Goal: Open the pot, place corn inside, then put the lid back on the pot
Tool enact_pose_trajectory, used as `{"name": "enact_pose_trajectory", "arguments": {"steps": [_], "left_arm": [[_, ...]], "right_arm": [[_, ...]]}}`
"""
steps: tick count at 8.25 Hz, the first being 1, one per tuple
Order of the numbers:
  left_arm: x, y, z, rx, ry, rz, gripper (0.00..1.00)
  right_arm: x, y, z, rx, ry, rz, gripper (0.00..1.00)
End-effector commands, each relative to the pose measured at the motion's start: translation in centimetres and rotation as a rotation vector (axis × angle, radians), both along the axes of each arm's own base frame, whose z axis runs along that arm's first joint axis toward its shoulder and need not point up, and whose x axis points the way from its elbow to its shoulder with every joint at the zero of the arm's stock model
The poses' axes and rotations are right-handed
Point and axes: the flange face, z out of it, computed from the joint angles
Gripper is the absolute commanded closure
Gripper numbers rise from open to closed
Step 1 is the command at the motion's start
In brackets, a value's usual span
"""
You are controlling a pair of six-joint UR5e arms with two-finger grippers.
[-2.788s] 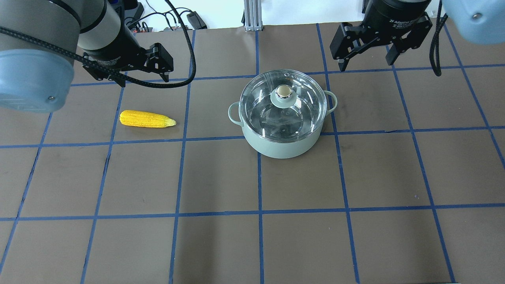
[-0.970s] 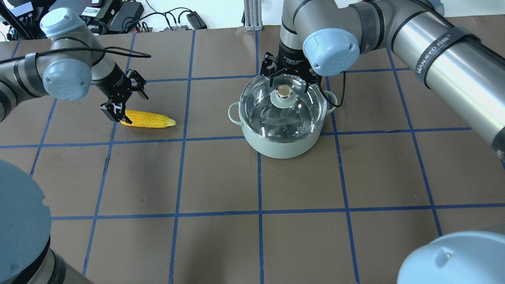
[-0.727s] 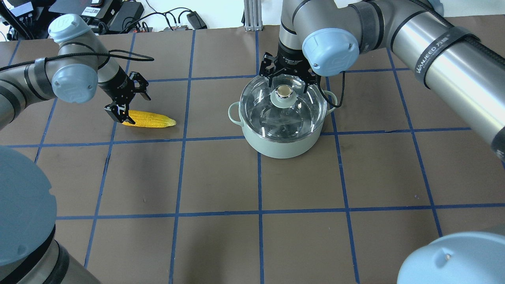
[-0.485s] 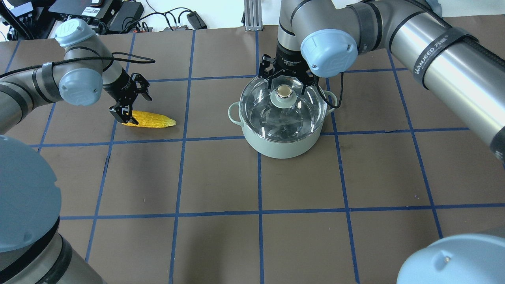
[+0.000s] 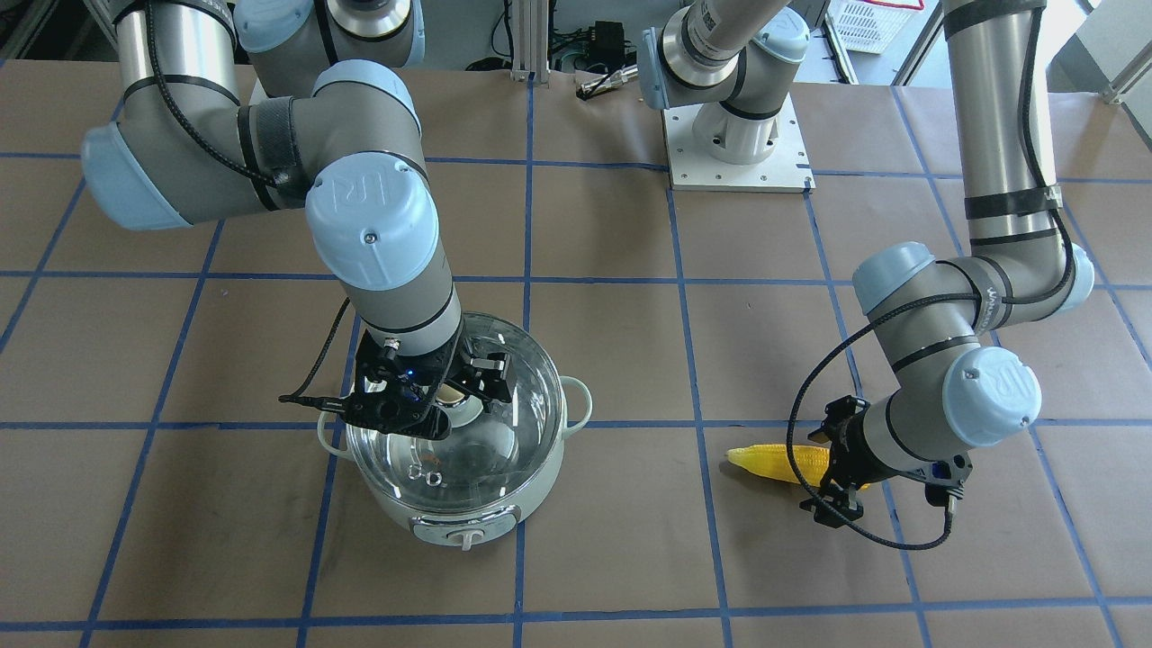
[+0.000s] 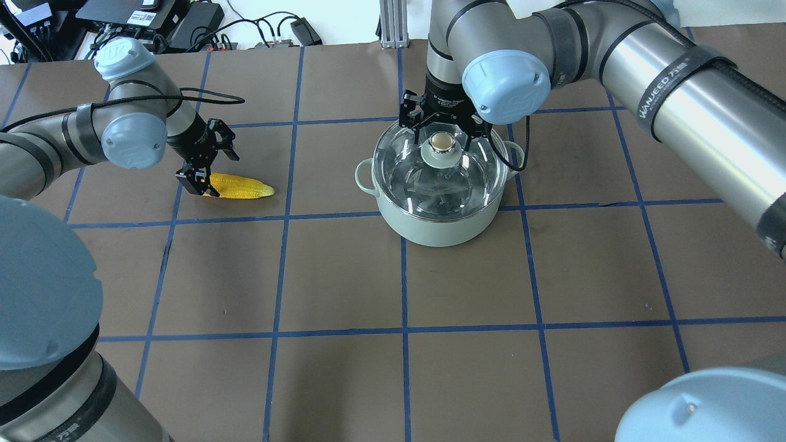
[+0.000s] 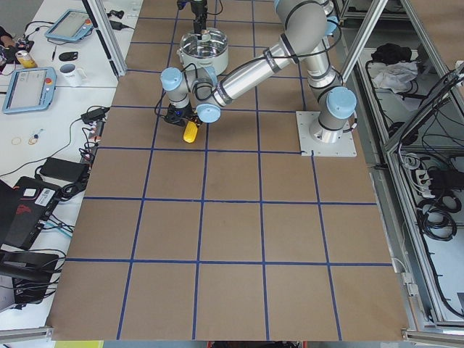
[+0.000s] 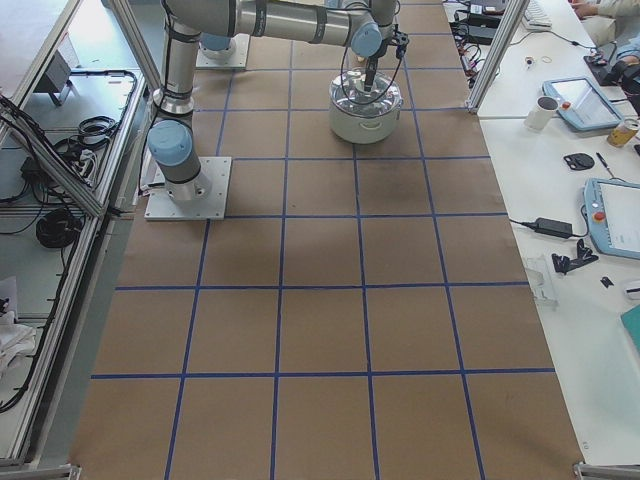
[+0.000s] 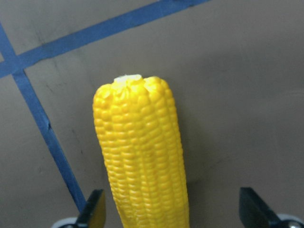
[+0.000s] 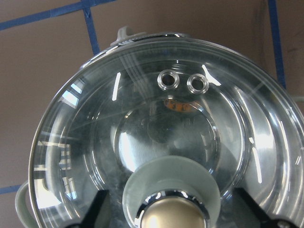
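The pot (image 6: 439, 230) stands mid-table with the glass lid (image 6: 439, 178) on it, and its control panel (image 5: 461, 528) faces away from the robot. My right gripper (image 6: 442, 130) is open, with a finger on each side of the lid's knob (image 6: 442, 143); the right wrist view shows the knob (image 10: 171, 216) between the fingertips (image 10: 97, 209). The yellow corn (image 6: 239, 186) lies on the table to the left. My left gripper (image 6: 209, 169) is open and straddles the corn's thick end (image 9: 142, 161), with its fingertips (image 9: 92, 211) apart from the corn.
Brown table paper with a blue tape grid (image 6: 402, 276). Cables and power bricks (image 6: 202, 18) lie beyond the far edge. The left arm's base plate (image 5: 738, 144) is bolted to the table. A side table with tablets and a mug runs along the far edge.
The left gripper has come down and slid right over the corn's thick end. The right gripper has swung in from the far right and settled around the lid's knob. Corn, pot and lid have not moved.
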Motion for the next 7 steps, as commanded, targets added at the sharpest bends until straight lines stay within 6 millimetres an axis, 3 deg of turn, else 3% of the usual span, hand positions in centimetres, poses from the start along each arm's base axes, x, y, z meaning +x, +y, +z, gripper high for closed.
{"name": "enact_pose_trajectory", "arguments": {"steps": [1,2,3,4,5,7], "left_arm": [[0.0,0.0,-1.5,0.022,0.006,0.000,0.00],[0.0,-0.1,-1.6,0.024,0.008,-0.003,0.23],[0.0,-0.1,-1.6,0.022,0.007,0.000,0.90],[0.0,-0.1,-1.6,0.022,0.007,-0.001,1.00],[0.0,-0.1,-1.5,0.022,0.009,0.002,1.00],[0.1,-0.4,1.1,-0.018,-0.015,0.005,1.00]], "right_arm": [[0.1,0.2,-0.3,0.016,0.005,0.036,0.38],[0.0,0.2,-0.2,0.013,0.005,0.058,0.55],[0.0,0.2,-0.1,0.009,0.009,0.098,0.68],[0.0,0.1,0.2,0.002,0.009,0.100,0.72],[0.0,0.0,0.4,-0.002,0.007,0.100,0.76],[0.0,-0.1,1.4,-0.017,0.002,0.100,0.79]]}}
